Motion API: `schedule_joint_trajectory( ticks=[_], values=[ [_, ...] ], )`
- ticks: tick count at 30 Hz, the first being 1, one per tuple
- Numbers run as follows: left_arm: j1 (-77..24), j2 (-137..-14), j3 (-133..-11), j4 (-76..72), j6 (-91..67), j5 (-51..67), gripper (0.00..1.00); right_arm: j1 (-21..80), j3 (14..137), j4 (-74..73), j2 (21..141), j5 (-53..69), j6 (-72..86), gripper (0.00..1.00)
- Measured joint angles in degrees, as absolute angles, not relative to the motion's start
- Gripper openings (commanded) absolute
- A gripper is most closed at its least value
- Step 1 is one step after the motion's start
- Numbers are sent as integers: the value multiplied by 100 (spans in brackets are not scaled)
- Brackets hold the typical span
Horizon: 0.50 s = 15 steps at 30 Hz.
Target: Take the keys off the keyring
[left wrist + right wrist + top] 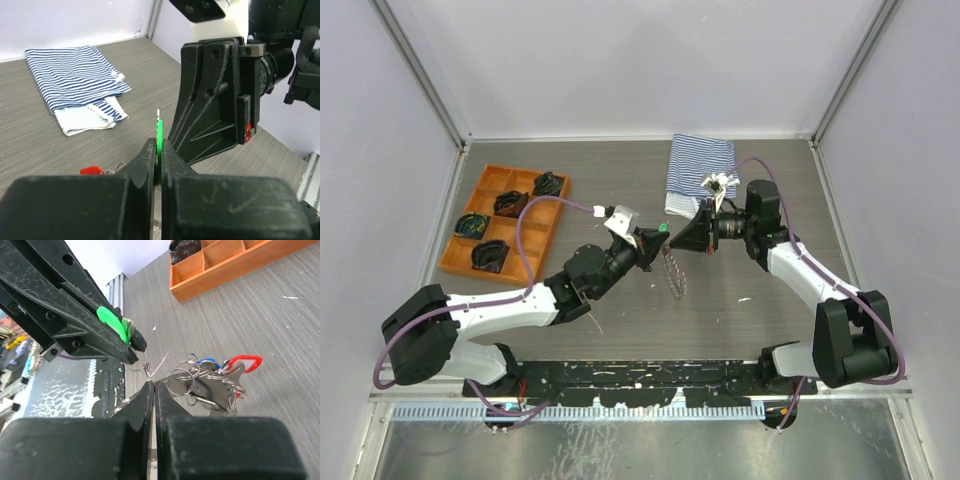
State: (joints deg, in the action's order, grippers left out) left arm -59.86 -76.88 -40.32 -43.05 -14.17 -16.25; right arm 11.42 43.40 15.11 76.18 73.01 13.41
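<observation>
- Two arms meet over the middle of the grey table [610, 165]; only the top view shows both whole.
- Orange tray [503, 181] lies upper left in the top view, with the striped cloth [700, 168] at top centre.
- Left gripper [657, 238]: jaws pressed flat on the green key [159, 140], seen edge-on in its own wrist view.
- Right gripper [683, 240]: jaws narrowed to a slit, pinching a thin wire loop of the keyring [182, 379]. The right wrist view alone shows this.
- Keyring's metal chain hangs down-frame from the grippers at centre of the top view.
- Red key [245, 363] and blue key [207, 361] sit on the rings, right of centre. The top view cannot resolve them.
</observation>
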Motion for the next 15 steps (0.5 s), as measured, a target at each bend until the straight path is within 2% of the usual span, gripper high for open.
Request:
schedule_joint_trajectory(
  ticks=[3,11,15],
  values=[
    [-5981,-7688,-4032,-4265,-1409,-1476,0,1170,4475,958,7572,7284,617,5],
    [-5924,-7690,-4029,-4316,-1168,-932,0,1181,4884,-755,7393,7227,-1527,37],
    [-5909,-7690,-3955,-4392,-950,-532,0,1140,5275,-1863,7373,7260,-2742,47]
  ],
)
